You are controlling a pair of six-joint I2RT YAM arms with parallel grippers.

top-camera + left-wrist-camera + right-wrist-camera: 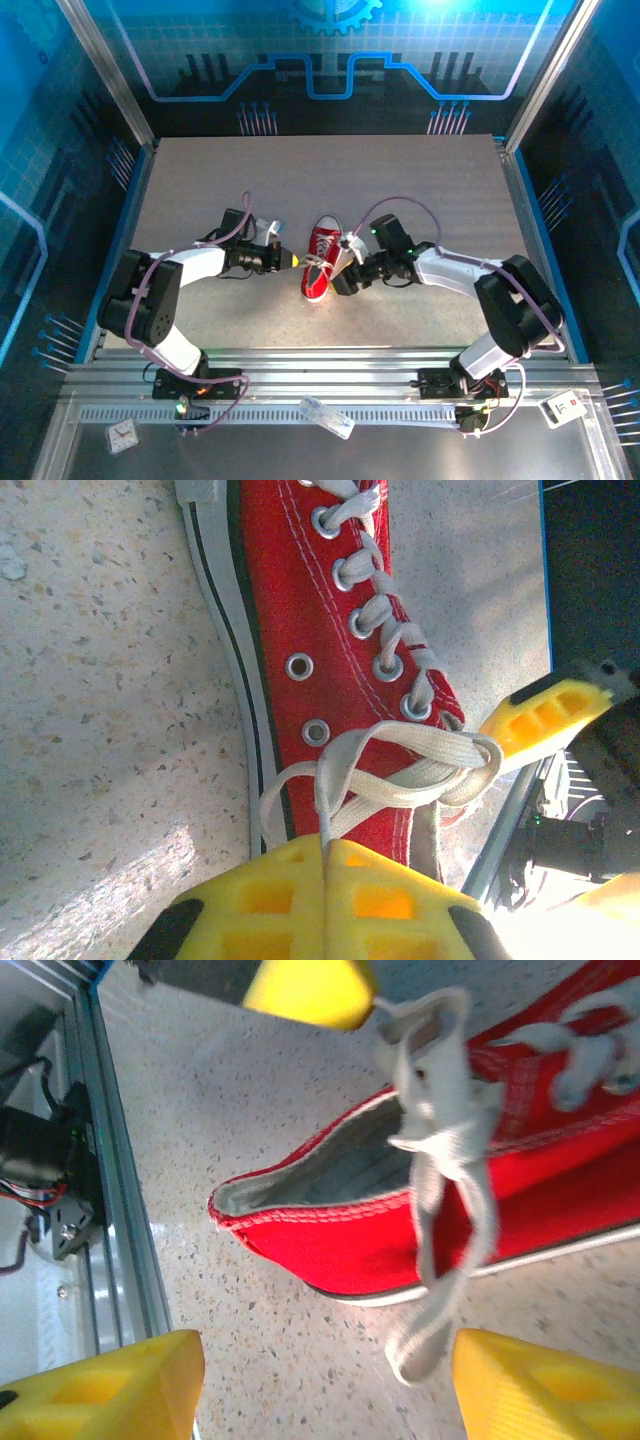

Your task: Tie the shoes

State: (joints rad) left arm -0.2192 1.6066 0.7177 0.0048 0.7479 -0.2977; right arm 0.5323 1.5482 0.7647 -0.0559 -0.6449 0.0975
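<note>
Sneaker [321, 258] lies at mid-table between the two arms. Its long axis runs away from the arm bases, with the toe at the far end, leaning slightly right, and the heel opening towards the near edge of the table [300, 180].

Left gripper [325, 852] stands just beside the shoe's left flank, level with the top eyelets. Its jaws are pressed flat together, with a strand of the white lace [400, 770] pinched in the seam. The strand runs from there to a crossing above the tongue.

Right gripper [330, 1385] stands just off the opposite flank, jaws wide apart and holding nothing. A free loop of lace hangs down the shoe's right side and ends between those parted fingers, touching neither as far as can be seen.

Judgement: the coming move turns on that loop. It lies straight ahead of the right gripper and crosswise to the shoe's axis, and the right arm is both the nearer and the only unoccupied one.

Risk: the loop is limp and may slide aside as the jaws close
</note>
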